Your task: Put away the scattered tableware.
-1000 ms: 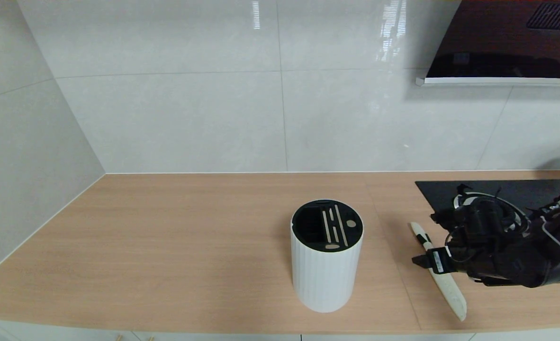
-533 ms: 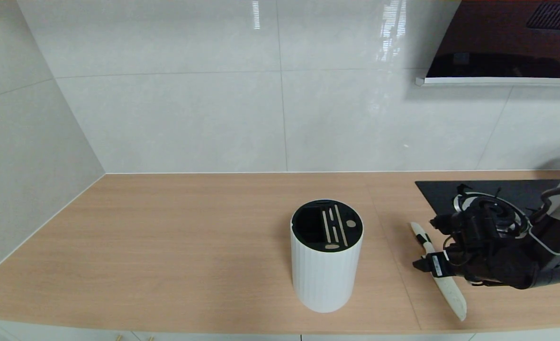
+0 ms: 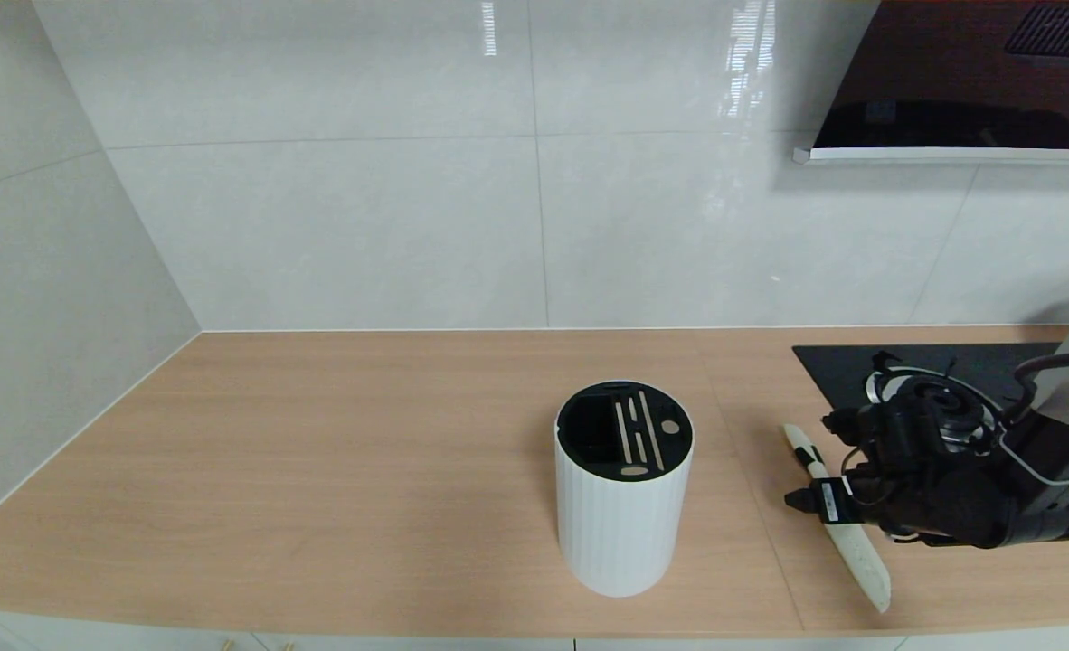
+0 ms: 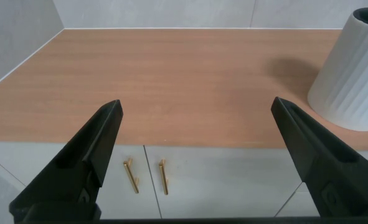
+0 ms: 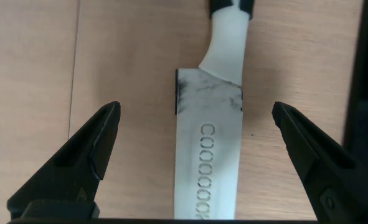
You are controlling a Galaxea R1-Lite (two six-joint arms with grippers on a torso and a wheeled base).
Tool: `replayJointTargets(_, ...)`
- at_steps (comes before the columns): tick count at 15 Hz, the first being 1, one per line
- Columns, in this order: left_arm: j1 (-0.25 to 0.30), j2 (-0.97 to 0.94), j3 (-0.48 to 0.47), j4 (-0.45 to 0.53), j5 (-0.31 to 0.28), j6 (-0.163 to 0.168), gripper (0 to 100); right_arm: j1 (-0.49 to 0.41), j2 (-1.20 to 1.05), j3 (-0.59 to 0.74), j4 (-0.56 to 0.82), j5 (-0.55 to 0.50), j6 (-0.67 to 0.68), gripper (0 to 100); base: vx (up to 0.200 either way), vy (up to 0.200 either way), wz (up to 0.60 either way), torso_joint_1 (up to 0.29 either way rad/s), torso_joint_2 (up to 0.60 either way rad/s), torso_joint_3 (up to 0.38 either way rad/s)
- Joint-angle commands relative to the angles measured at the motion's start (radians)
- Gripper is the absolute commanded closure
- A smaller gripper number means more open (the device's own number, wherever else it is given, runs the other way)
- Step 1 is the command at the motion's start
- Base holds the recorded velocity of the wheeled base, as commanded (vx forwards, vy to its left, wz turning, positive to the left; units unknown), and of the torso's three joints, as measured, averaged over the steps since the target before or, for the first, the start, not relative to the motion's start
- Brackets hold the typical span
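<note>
A white knife (image 3: 853,553) with a black-banded handle lies on the wooden counter (image 3: 363,470) at the right, its blade pointing toward the front edge. My right gripper (image 3: 824,461) hangs open just above it, one finger on each side of the knife (image 5: 208,143), where blade meets handle; my right gripper (image 5: 195,112) holds nothing. A white ribbed cylindrical holder (image 3: 623,488) with a black slotted top stands left of the knife. My left gripper (image 4: 196,106) is open and empty, low in front of the counter's front edge, with the holder (image 4: 352,74) off to one side.
A black cooktop (image 3: 860,362) is set into the counter behind the right arm, with a range hood (image 3: 969,81) above it. Tiled walls close the back and left. Cabinet doors with gold-coloured metal handles (image 4: 132,175) sit below the counter edge.
The right arm's wrist has shifted slightly while its open gripper stays over the knife. The knife and the holder have not moved.
</note>
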Motion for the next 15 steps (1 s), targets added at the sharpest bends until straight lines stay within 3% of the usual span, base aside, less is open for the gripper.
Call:
replayJointTargets(1,0.000,0.000,0.000,-0.001,0.002,0.000,0,0.001,0.011,-0.009,0.000,-0.002,0.004,0,0.000,0.000,0.00,0.000,0.00,0.000)
replayJointTargets(10,0.000,0.000,0.000,-0.001,0.000,0.000,0,-0.001,0.035,-0.013,-0.028,-0.025,0.004,0,0.000,0.000,0.00,0.000,0.00,0.000)
replayJointTargets(11,0.000,0.000,0.000,0.000,0.000,0.000,0,0.001,0.035,-0.013,-0.028,-0.025,0.004,100,0.000,0.000,0.00,0.000,0.00,0.000)
replayJointTargets(15,0.000,0.000,0.000,0.000,0.000,0.000,0,0.001,0.051,-0.012,-0.028,-0.033,-0.001,100,0.000,0.000,0.00,0.000,0.00,0.000)
